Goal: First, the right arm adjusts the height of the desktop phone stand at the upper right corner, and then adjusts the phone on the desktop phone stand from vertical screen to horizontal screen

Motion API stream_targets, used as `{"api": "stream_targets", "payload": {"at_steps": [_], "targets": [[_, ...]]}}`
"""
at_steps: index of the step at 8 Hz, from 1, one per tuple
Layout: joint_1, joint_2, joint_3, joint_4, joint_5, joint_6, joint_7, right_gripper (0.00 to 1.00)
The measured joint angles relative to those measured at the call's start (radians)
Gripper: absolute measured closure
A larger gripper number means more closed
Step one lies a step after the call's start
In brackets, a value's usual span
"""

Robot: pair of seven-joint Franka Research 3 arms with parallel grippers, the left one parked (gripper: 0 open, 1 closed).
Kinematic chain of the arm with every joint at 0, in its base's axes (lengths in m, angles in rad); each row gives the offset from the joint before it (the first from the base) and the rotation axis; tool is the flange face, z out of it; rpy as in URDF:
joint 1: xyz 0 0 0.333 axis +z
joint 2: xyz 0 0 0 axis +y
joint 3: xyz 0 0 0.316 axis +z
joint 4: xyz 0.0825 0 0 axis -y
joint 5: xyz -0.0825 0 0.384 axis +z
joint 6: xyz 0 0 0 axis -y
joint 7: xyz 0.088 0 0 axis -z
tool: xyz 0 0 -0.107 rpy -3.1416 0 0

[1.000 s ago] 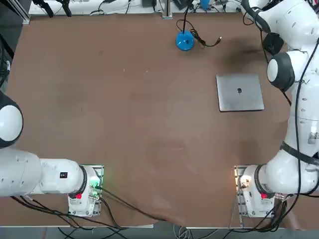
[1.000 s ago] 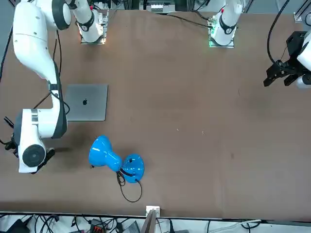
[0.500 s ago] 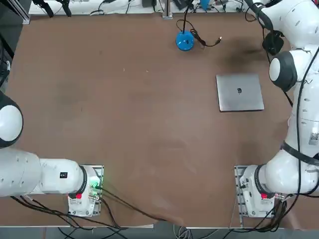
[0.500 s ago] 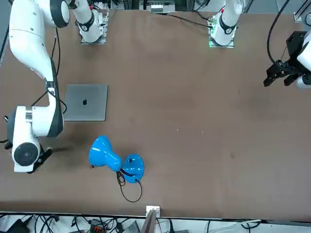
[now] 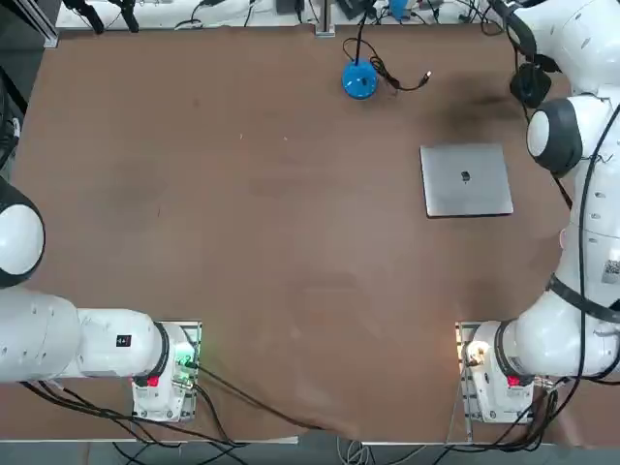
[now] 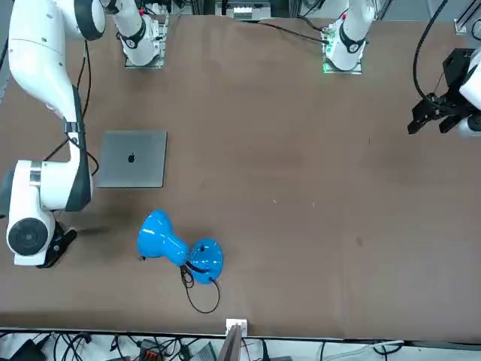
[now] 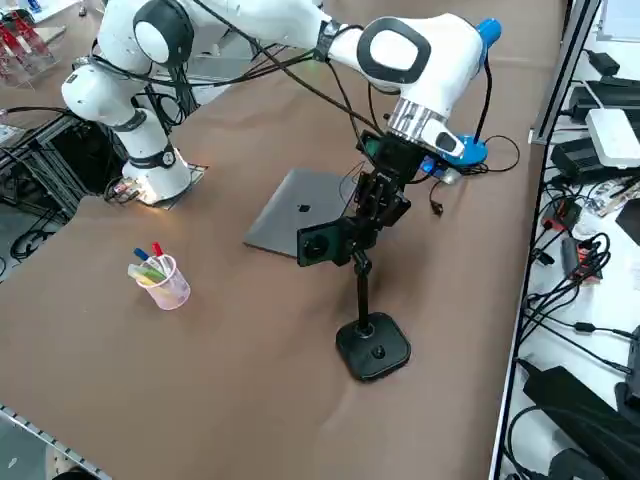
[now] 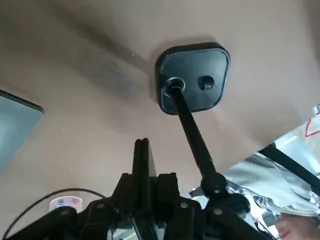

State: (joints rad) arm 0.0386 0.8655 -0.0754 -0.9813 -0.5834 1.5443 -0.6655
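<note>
Right gripper [image 8: 144, 146] beside phone stand [image 7: 374, 347], right-of-centre; jaws closed, grip unclear. Height adjustment probably underway; phone turn unconfirmed, likely left.

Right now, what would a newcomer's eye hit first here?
Probably the big white right arm, reaching out over the table with its gripper above the black stand's square base. Next, the bright blue lamp near the table's far edge, its cable looped beside it. Then the silver laptop, lying closed between the lamp and the right arm's base.
</note>
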Motion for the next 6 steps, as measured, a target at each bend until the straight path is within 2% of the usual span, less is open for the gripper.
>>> {"api": "stream_targets", "payload": {"at_steps": [5,6], "targets": [[-0.029,-0.026,0.000,0.000,0.093,-0.008,-0.005,0.74],[-0.031,-0.030,0.000,0.000,0.100,-0.009,-0.005,0.67]]}}
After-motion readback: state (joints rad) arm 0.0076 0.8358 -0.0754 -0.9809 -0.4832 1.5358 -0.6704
